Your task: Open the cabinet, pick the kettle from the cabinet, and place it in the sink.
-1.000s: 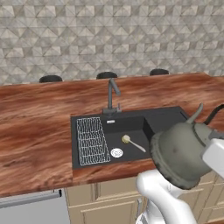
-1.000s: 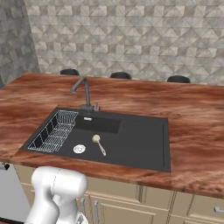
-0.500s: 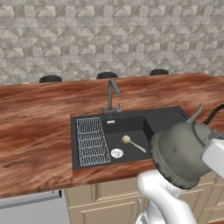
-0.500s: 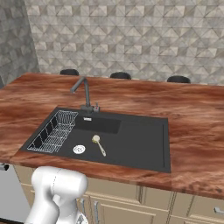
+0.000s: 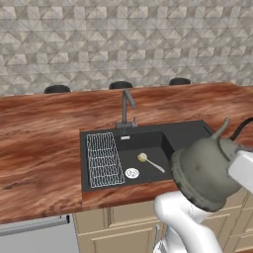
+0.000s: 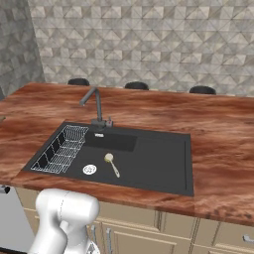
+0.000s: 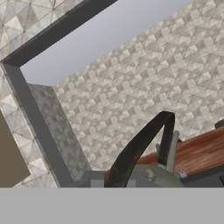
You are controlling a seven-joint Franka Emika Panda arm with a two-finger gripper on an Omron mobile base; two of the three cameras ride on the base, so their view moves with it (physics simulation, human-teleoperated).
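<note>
Left base view: kettle (image 5: 205,173), tool clamped shut on its handle, hangs lower right of frame, sink (image 5: 188,136) lying up-left, past the counter (image 5: 39,148) edge.

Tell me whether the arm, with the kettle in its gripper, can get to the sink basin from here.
Probably yes. The kettle hangs by the sink's right front corner, above the counter edge. The basin holds just a wire rack at left and a small spoon, so its right half looks mostly free.

The kettle (image 7: 151,177), dark handle arching up, seems tilted before tiled wall (image 7: 131,83).
</note>
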